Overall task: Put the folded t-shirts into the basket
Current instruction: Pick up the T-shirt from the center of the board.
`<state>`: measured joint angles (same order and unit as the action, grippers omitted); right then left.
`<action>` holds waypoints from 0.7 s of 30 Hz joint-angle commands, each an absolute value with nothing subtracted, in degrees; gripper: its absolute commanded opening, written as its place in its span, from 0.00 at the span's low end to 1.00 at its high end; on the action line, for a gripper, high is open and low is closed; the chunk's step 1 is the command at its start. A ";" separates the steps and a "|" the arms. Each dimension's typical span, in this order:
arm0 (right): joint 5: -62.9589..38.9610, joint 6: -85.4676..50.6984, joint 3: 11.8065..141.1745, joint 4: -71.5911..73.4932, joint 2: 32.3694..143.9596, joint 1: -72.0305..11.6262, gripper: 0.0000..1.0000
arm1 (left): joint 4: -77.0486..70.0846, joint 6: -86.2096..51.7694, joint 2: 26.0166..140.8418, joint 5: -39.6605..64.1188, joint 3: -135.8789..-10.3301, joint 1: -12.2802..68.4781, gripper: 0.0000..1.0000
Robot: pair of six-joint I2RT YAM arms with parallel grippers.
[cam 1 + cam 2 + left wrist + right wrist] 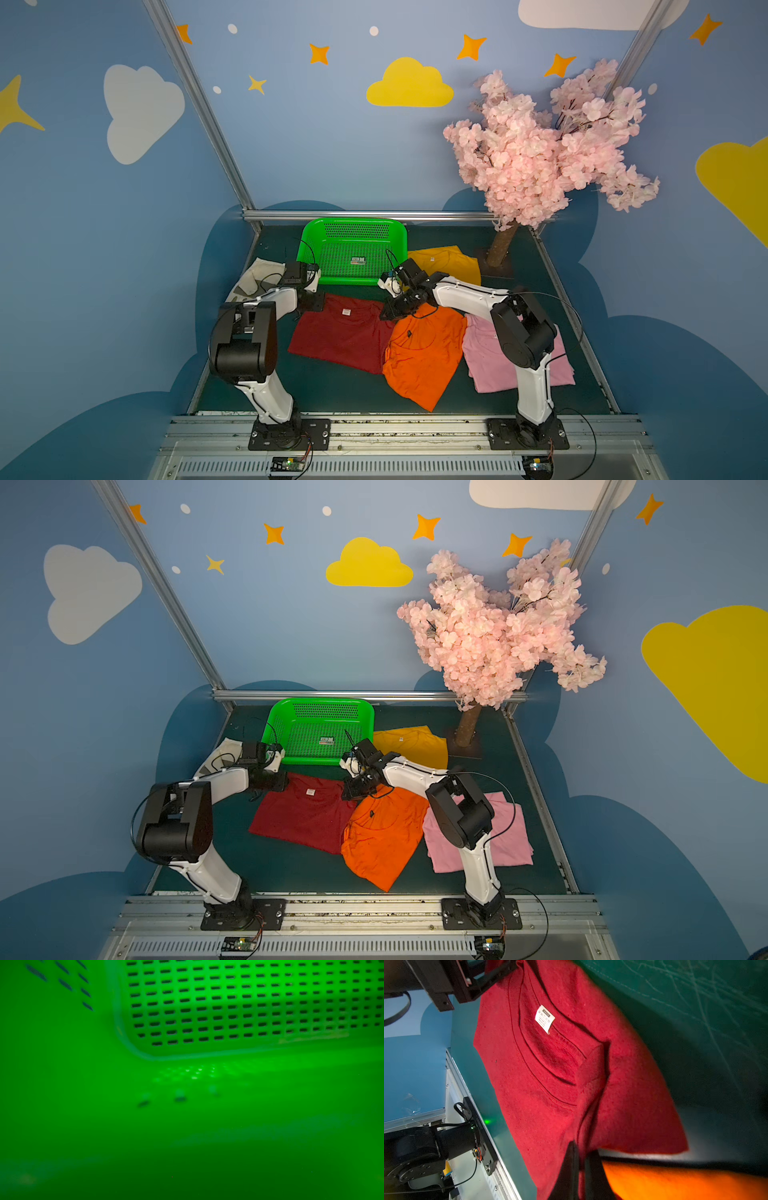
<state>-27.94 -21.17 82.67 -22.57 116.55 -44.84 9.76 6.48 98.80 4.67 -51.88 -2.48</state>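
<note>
The green basket (353,227) stands at the back of the table, with only a small label inside. In front of it the dark red t-shirt (345,336) lies flat, and the orange one (424,353) overlaps its right edge. The pink t-shirt (484,365) is at the right and the mustard yellow one (451,262) beside the basket. My right gripper (582,1149) is shut on a fold at the dark red t-shirt's (550,1074) far right corner (390,311). My left gripper (312,277) is at the basket's front left corner; its wrist view shows only green plastic (228,1001), and the jaws are hidden.
A pale work glove (253,278) lies at the left behind my left arm. A pink blossom tree with its trunk (500,247) stands at the back right corner. Metal rails border the green mat (332,390) on all sides.
</note>
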 commanded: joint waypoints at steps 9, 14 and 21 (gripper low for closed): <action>-20.90 -20.12 85.96 -24.10 117.23 -45.42 0.00 | 11.13 4.09 93.66 3.89 -49.35 -3.17 0.03; -18.35 -18.70 86.86 -23.39 116.68 -46.30 0.00 | 4.37 1.91 85.26 1.31 -44.22 -3.15 0.02; -17.41 -18.35 87.54 -20.09 115.81 -49.07 0.00 | -5.03 -2.54 72.73 -0.28 -36.66 -3.17 0.02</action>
